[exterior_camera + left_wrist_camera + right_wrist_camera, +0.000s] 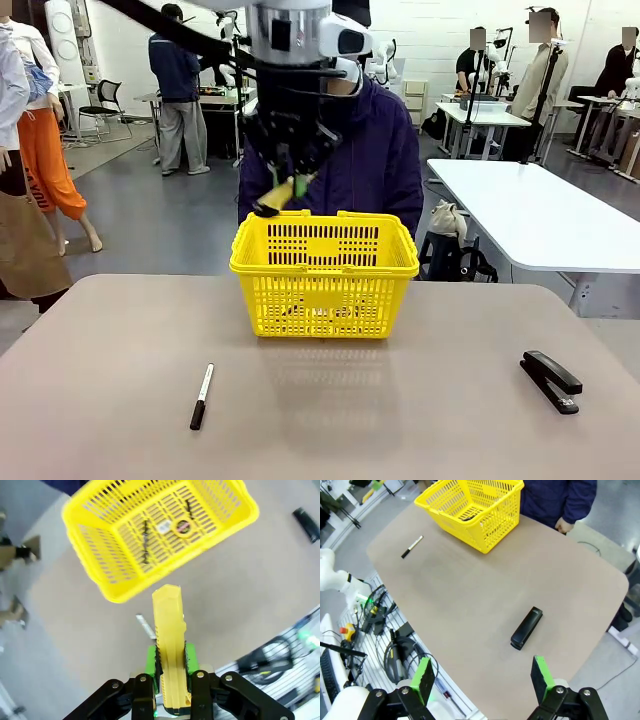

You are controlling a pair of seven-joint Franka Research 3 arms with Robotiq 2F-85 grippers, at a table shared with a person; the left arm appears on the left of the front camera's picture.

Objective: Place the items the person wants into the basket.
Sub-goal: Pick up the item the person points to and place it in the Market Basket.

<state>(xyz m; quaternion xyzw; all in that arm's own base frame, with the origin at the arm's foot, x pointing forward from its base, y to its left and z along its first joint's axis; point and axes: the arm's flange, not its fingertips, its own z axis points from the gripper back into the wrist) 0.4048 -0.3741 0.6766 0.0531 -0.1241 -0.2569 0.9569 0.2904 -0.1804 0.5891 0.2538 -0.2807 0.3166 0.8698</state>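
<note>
My left gripper (288, 183) hangs above the near-left rim of the yellow basket (322, 300), shut on the yellow utility knife (278, 196), whose black tip points down and left. In the left wrist view the knife (169, 640) stands clamped between the green pads (151, 661), with the basket (90, 555) below and ahead. On the basket floor lie the tape measure (181, 526) and a thin black pen (145, 542). The person (385, 160) stands behind the basket. My right gripper (482, 680) is open, high above the table's right side.
A white marker with a black cap (202, 396) lies at the front left of the table. A black stapler (550, 380) lies at the front right and also appears as the stapler (526, 627) below my right gripper. The person's hand (564, 526) rests at the far edge.
</note>
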